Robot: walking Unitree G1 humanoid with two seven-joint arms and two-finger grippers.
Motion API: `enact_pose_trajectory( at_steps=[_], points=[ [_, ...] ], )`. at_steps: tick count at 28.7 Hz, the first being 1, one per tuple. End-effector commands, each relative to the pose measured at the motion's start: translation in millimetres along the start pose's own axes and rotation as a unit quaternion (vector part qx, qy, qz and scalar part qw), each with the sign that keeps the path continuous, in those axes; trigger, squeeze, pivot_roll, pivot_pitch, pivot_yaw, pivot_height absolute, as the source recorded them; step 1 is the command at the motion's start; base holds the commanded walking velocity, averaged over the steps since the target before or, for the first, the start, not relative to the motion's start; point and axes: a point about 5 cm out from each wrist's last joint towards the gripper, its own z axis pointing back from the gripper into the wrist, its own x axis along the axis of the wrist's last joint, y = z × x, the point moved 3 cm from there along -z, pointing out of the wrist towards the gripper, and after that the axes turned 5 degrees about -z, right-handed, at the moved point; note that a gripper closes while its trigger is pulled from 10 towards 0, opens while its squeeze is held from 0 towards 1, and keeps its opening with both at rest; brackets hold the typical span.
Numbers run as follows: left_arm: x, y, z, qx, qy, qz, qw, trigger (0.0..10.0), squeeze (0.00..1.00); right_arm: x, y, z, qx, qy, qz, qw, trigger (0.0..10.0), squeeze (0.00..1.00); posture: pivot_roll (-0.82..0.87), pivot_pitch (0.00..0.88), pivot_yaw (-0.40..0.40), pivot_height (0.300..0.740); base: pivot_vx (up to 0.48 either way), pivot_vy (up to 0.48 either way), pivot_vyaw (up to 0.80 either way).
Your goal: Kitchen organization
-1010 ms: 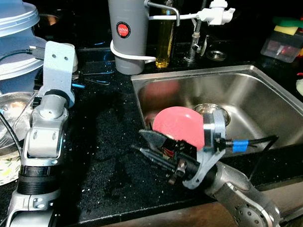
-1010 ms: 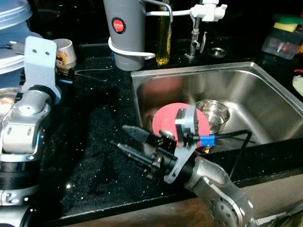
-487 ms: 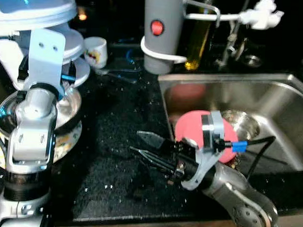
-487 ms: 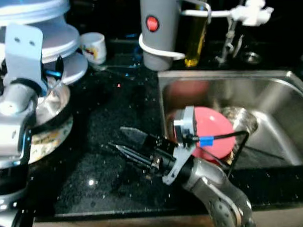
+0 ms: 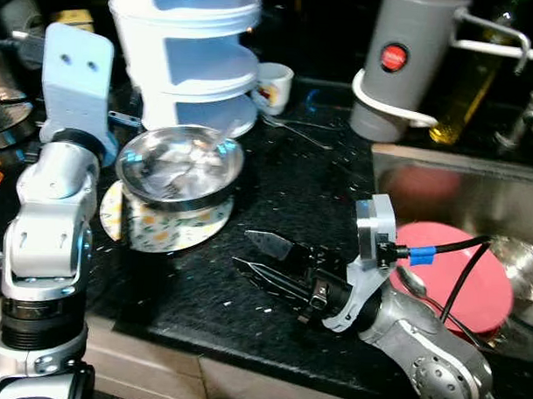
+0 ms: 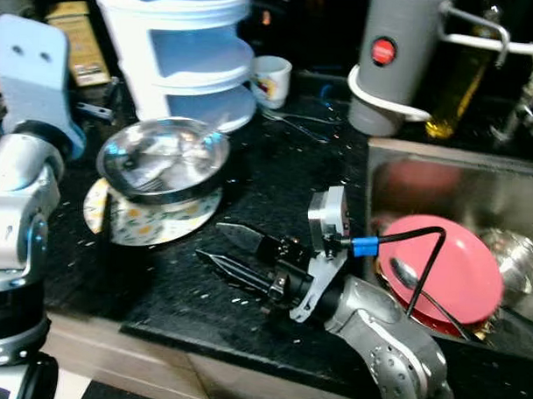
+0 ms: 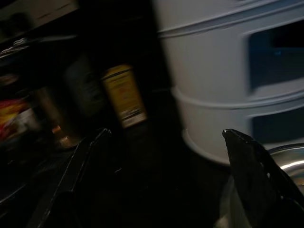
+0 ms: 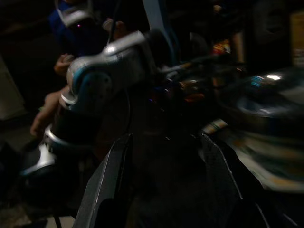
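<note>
The left gripper [image 7: 161,175] is raised beside a white stacked container [image 5: 188,52], fingers spread wide and empty. A steel bowl [image 5: 180,166] on a floral plate [image 5: 165,231] sits beyond the tips of the right gripper [image 5: 256,256], parted and empty over the black counter [image 5: 285,174]; a pink plate [image 5: 469,281] lies behind its wrist in the sink [image 5: 460,176].

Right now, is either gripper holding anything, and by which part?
Nothing is held. The right gripper is open above the counter; the left gripper is open too.

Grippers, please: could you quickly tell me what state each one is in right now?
Left gripper: open, holding nothing.
Right gripper: open, holding nothing.
</note>
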Motion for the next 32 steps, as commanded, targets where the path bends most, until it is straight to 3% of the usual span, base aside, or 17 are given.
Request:
enact_pose_trajectory(
  at_steps=[1,9,16,21,32],
  points=[
    [-3,-7.5,0.0,-0.022,0.007,0.013,1.0,10.0,0.0,0,-9.0,4.0,-0.03,0.001,0.005,1.0,10.0,0.0,0.01,0.049,-0.021,0.74,0.0,0.0,0.0],
    [-7,-24.3,-5.2,-0.093,-0.001,0.028,0.995,10.0,0.0,1,-16.1,5.5,-0.056,0.0,0.009,0.998,10.0,0.0,0.0,0.048,-0.023,0.74,0.0,0.0,0.0],
    [-10,-29.6,-14.8,-0.117,-0.005,0.076,0.99,10.0,0.0,2,-22.1,5.6,-0.08,0.003,0.011,0.997,10.0,0.0,-0.01,0.041,-0.021,0.74,0.0,0.0,0.0],
    [-17,-38.2,-22.4,-0.163,-0.004,0.116,0.98,10.0,0.0,2,-23.4,6.1,-0.086,0.007,0.014,0.996,10.0,0.0,-0.02,0.036,-0.024,0.74,0.0,0.0,0.0],
    [-40,-51.5,-38.8,-0.229,0.014,0.134,0.964,10.0,0.0,3,-20.7,9.1,-0.094,0.012,0.014,0.995,10.0,0.0,-0.05,0.05,-0.011,0.74,0.0,0.0,0.0]
  ],
)
